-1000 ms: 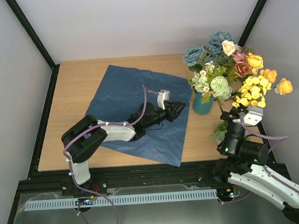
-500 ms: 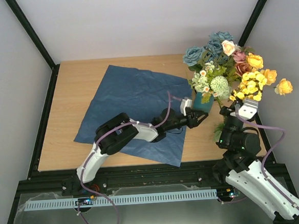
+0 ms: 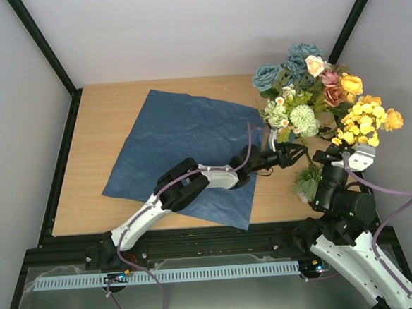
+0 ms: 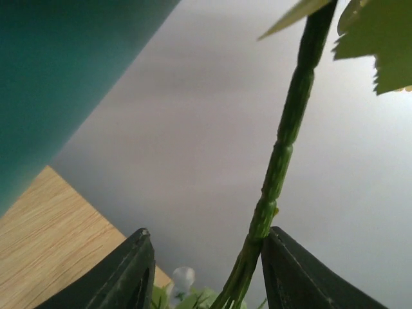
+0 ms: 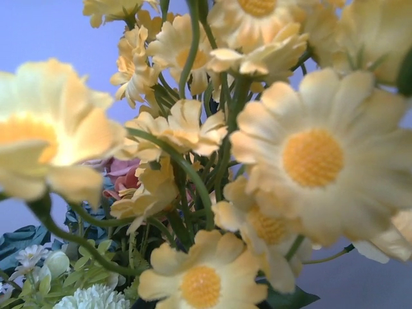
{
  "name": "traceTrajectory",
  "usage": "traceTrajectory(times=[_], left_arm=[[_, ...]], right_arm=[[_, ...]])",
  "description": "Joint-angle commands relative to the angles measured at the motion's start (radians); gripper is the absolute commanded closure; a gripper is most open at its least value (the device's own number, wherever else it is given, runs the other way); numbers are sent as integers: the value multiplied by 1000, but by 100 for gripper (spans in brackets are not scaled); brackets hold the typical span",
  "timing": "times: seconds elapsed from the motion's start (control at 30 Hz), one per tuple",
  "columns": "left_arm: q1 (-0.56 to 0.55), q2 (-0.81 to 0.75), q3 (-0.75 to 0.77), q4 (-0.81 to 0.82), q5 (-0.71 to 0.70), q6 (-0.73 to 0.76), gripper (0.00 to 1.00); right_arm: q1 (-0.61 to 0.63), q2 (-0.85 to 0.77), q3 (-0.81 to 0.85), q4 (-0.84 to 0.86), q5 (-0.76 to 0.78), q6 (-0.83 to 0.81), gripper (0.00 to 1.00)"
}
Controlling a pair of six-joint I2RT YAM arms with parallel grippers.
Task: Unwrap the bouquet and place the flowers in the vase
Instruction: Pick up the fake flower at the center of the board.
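Left arm [image 3: 145, 215]: white shells, black joint housings, mauve cable [image 3: 160, 297] looped below the base. Right arm [image 3: 355, 257]: same white-and-black build, white wrist bracket [image 3: 362, 159], small green glow [image 3: 314, 198], possibly a status light. Left gripper [image 4: 207, 230]: dark matte fingers [image 4: 132, 277], rounded tips.

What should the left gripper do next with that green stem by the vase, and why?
Probably close the left gripper on the green stem: it runs between the open fingers, near one of them, and the vase stands just beside.

table [image 3: 105, 123]: wood | on it: 1 blue paper sheet [image 3: 183, 135], 1 vase [image 4: 51, 77]
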State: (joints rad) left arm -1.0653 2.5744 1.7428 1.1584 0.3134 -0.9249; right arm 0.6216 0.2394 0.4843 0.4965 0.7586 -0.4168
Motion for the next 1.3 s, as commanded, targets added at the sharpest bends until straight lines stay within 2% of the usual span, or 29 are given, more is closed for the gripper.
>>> traceTrajectory(times=[0.0,0.17,0.2,0.3,0.4,0.7,0.87,1.0,1.07,1.17,1.27], left_arm=[[-22,57,123,24,28,-37,57],[-25,66,135,50,33,-38,60],[-26,65,135,53,36,-36,64],[-27,49,124,44,43,-25,83],[-27,-3,40,86,38,-20,97],[-29,-217,-402,395,-111,-52,98],[-21,-369,-628,458,-203,-21,98],[12,-511,-813,442,-283,-10,98],[28,-575,-884,409,-316,0,98],[50,-660,-955,315,-342,9,98],[75,-715,-1001,248,-344,7,98]], right_arm=[[-5,-11,38,-34,-42,26,99],[-3,-17,34,-46,-53,19,99],[-3,-22,32,-45,-55,21,99],[-3,-29,26,-44,-57,23,99],[-3,-33,31,-51,-56,29,99],[-3,-44,38,-81,-74,83,99],[-4,-56,38,-124,-74,132,99],[-4,-19,18,-117,-42,123,99],[-3,19,-16,-60,-3,86,99],[-5,52,-143,194,43,-2,99],[-24,99,-190,356,17,25,99]])
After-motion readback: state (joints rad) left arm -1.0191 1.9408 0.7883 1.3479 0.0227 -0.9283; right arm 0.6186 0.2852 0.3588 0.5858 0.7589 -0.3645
